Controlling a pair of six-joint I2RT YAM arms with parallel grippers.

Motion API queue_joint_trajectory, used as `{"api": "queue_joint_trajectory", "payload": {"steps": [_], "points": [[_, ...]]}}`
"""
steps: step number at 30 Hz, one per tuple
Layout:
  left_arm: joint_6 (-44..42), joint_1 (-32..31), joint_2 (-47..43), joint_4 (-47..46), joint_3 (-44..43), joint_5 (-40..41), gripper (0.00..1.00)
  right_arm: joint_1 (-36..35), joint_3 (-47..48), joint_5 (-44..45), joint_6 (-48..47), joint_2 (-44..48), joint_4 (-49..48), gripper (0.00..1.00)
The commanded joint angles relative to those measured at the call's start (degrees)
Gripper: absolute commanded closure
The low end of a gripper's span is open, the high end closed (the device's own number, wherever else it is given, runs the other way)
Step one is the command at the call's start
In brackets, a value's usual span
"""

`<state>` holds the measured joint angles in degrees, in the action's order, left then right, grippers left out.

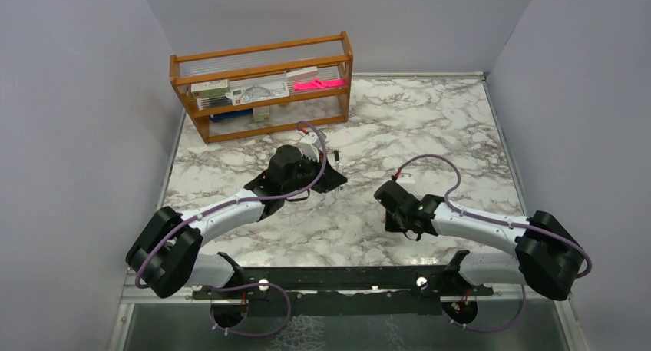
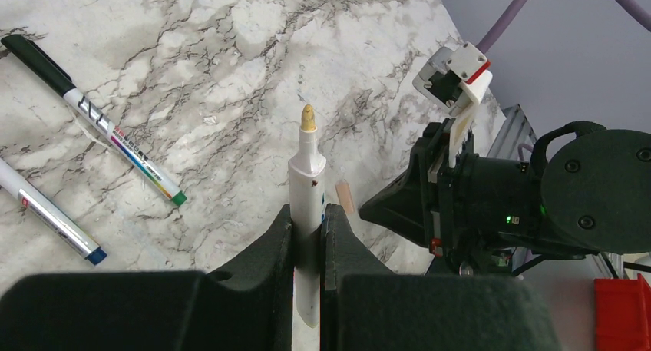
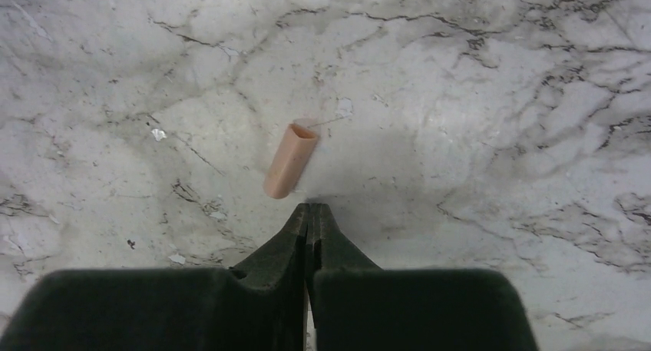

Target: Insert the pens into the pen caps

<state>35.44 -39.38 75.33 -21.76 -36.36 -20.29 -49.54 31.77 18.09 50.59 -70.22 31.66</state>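
My left gripper (image 2: pixel 308 213) is shut on a white pen (image 2: pixel 307 170), whose bare yellowish tip points away from the wrist, toward the right arm. A pale peach pen cap (image 3: pixel 290 160) lies on the marble just ahead and slightly left of my right gripper (image 3: pixel 309 206). That gripper is shut with nothing between its jaws. The left wrist view shows the same cap (image 2: pixel 345 197) beside the held pen, with the right gripper (image 2: pixel 395 205) close by. Two more pens lie on the table: one with a black cap (image 2: pixel 92 120), one with a blue end (image 2: pixel 50 213).
A wooden rack (image 1: pixel 261 90) with boxed stationery and a bright pink item (image 1: pixel 318 83) stands at the back left. Grey walls close in the marble table (image 1: pixel 430 128) on three sides. Both arms meet near the table's middle.
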Motion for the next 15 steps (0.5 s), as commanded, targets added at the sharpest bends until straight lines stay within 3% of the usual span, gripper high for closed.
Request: {"api": "queue_joint_trajectory", "payload": {"steps": [1,15], "points": [[-0.62,0.13,-1.27,-0.83,-0.06,0.38,1.00,0.06,0.25,-2.23,-1.85,-3.00,-5.81,0.99],[-0.74,0.53,-0.97,-0.74,0.15,0.10,1.00,0.29,3.01,-0.99,-4.11,-10.12,-9.61,0.99]]}}
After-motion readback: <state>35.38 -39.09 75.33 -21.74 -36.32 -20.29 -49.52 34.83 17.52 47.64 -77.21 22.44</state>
